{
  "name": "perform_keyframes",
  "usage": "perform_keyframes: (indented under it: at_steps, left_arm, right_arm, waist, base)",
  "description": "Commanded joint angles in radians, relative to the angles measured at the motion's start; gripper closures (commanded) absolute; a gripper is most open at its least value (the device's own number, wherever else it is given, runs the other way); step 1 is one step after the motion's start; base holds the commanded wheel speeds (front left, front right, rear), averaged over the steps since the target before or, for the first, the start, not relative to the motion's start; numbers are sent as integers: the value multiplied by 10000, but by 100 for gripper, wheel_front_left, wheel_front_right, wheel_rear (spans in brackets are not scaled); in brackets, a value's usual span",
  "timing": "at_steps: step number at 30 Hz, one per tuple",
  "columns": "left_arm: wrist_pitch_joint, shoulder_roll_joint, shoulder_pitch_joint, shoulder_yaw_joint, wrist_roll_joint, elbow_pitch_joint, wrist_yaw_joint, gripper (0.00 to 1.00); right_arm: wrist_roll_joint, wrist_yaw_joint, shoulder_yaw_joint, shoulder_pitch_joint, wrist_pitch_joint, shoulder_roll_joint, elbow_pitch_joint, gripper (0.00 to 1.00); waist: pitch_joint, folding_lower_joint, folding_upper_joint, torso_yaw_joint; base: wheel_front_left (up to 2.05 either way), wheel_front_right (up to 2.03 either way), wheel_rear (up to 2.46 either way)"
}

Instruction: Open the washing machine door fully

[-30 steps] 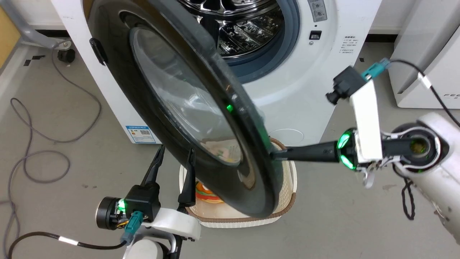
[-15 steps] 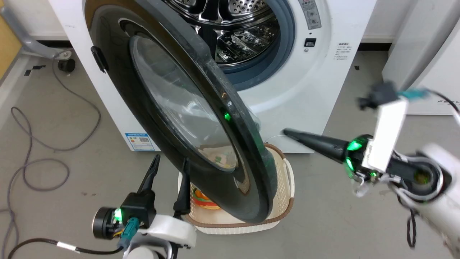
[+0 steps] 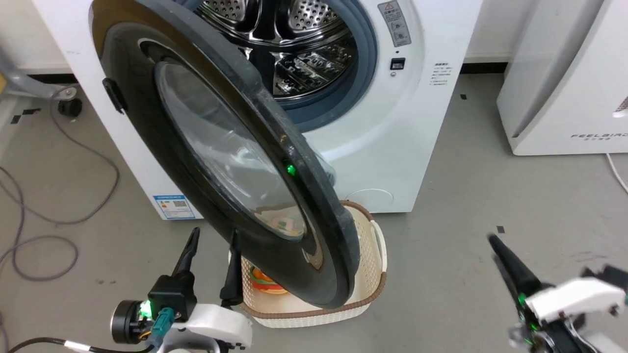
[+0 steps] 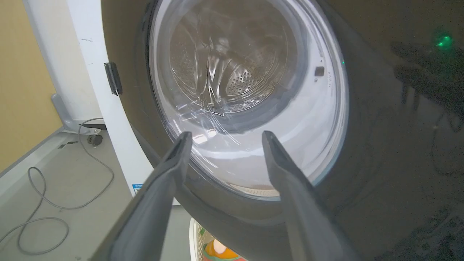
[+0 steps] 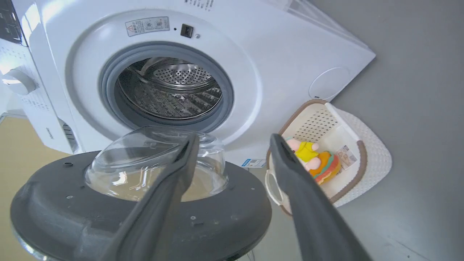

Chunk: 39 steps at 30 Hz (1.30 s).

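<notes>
The washing machine (image 3: 392, 147) stands ahead with its steel drum (image 3: 294, 49) exposed. Its black door (image 3: 142, 127), hinged on the left, is swung far out over a basket, glass bowl window (image 3: 221, 147) facing me. My left gripper (image 3: 215, 231) is open just below the door's lower edge, not touching it; in the left wrist view that gripper (image 4: 226, 134) points at the door (image 4: 380, 145). My right gripper (image 3: 495, 242) is low at the right, away from the door. In the right wrist view it (image 5: 235, 137) is open, with the door's grey inner side (image 5: 217, 217) below.
A cream basket (image 3: 373, 264) holding a soft toy (image 5: 315, 159) sits on the floor under the door. A white FEELBIRD appliance (image 3: 564, 73) stands at the right. Grey cables (image 3: 29, 235) loop on the floor at the left. Bare grey floor lies between the machine and my right gripper.
My right gripper left the door's edge and dropped back to the lower right. The camera shifted, so the whole scene slid left. The left gripper kept its place under the door.
</notes>
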Motion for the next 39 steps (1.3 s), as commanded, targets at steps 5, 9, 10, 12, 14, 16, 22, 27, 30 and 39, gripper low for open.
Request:
perform_keyframes:
  at_steps: [5, 9, 10, 12, 14, 16, 22, 27, 30, 39]
  left_arm:
    - [-42, 20, 207, 266, 87, 48, -6, 0]
    - [-42, 19, 240, 385, 108, 66, -35, 0]
    - [-42, 19, 244, 405, 118, 67, -41, 0]
    - [-42, 19, 245, 432, 134, 72, -57, 0]
    - [-42, 19, 246, 444, 146, 70, -69, 0]
    - [-42, 19, 256, 448, 154, 75, -74, 0]
    - [-42, 19, 276, 475, 160, 85, -87, 0]
    - [-42, 19, 275, 516, 170, 65, -96, 0]
    - [-42, 19, 225, 512, 183, 61, -114, 0]
    - [-42, 18, 167, 435, 146, 151, -177, 100]
  right_arm:
    - [-2940, 8, -2452, 288, -213, 934, 2201, 0]
    - [-7093, 8, -5293, 615, -217, 1972, 2341, 0]
    - [-8131, 8, -5958, 772, -217, 2307, 2116, 0]
    - [-10134, 8, -7097, 1140, -217, 2979, 1453, 0]
    - [-12026, 8, -7957, 1508, -218, 3642, 590, 0]
    - [-13807, 8, -8517, 1885, -218, 4193, -244, 0]
    - [-17435, 8, -8952, 2764, -92, 5027, -2234, 0]
    - [-18807, 8, -8206, 3413, 511, 5143, -3255, 0]
    - [-18854, 8, -7644, 3747, 746, 5151, -3199, 0]
    - [-18331, 8, -7238, 3568, 554, 5155, -2508, 0]
  waist:
    - [-59, 1, 0, -229]
    - [-75, 1, 0, -273]
    - [-81, 1, 0, -270]
    - [-89, 1, 0, -250]
    - [-101, 1, 0, -228]
    - [-123, 1, 0, -205]
    - [-177, 1, 0, -136]
    - [-147, 1, 0, -142]
    - [-87, 1, 0, -134]
    - [-23, 1, 0, -95]
  base:
    - [0, 0, 0]
    - [0, 0, 0]
    - [0, 0, 0]
    - [0, 0, 0]
    - [0, 0, 0]
    - [0, 0, 0]
    - [0, 0, 0]
    - [0, 0, 0]
    - [0, 0, 0]
    - [0, 0, 0]
